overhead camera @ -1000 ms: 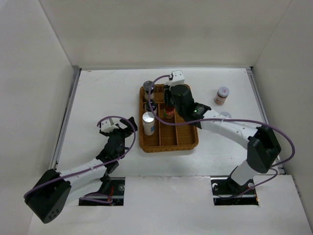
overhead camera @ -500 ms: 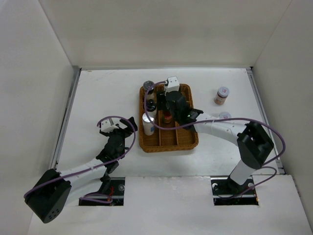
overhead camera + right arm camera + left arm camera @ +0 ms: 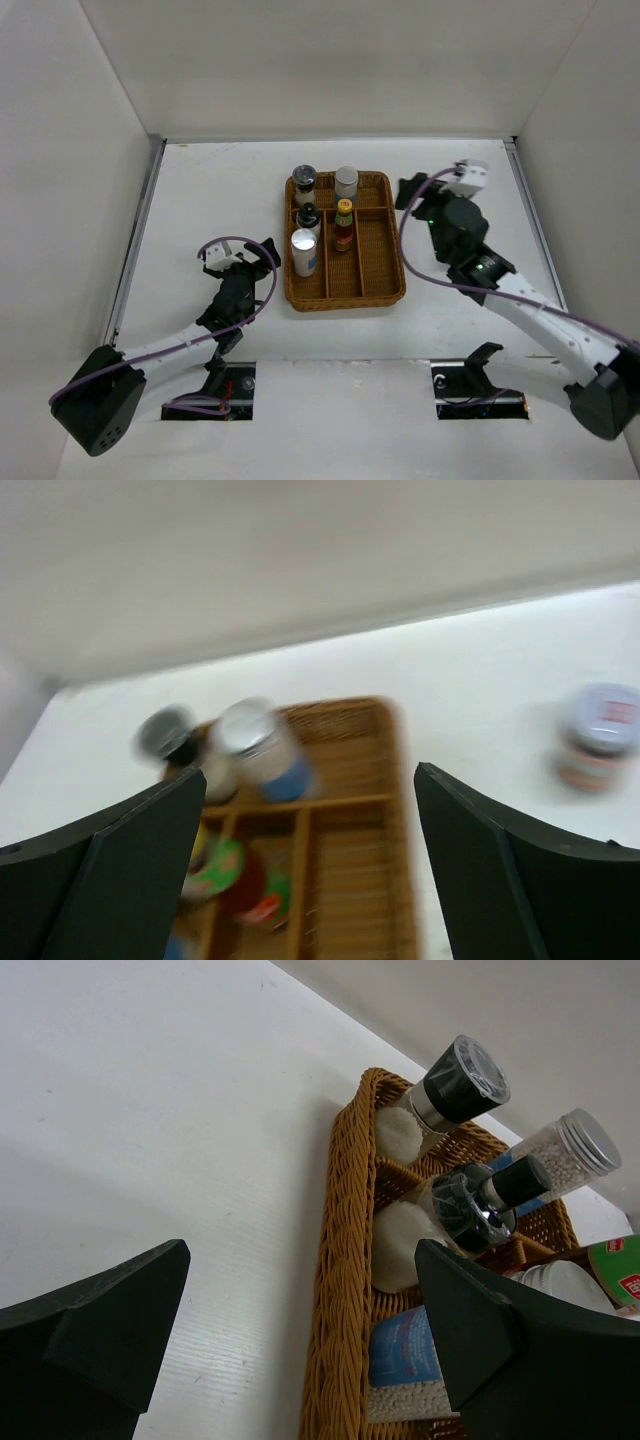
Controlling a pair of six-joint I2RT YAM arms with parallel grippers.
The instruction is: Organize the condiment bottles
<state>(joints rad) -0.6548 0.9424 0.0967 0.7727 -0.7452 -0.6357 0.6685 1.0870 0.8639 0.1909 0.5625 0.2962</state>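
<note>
A wicker basket in the middle of the table holds several condiment bottles: a dark-lidded one, a silver-capped shaker, a small dark bottle, the yellow-capped red sauce bottle and a white-capped shaker. My right gripper hangs open just right of the basket, holding nothing. Its wrist view is blurred; it shows the basket, the red sauce bottle and a short pale-lidded jar on the table to the right. My left gripper rests open left of the basket.
White walls close in the table on the left, the right and the back. The basket's right-hand compartments hold nothing. In the top view my right arm covers the spot where the loose jar stands.
My right gripper opened, left the red sauce bottle standing in the basket, and swung back to the right. It now hides the jar in the top view. The left arm stayed still.
</note>
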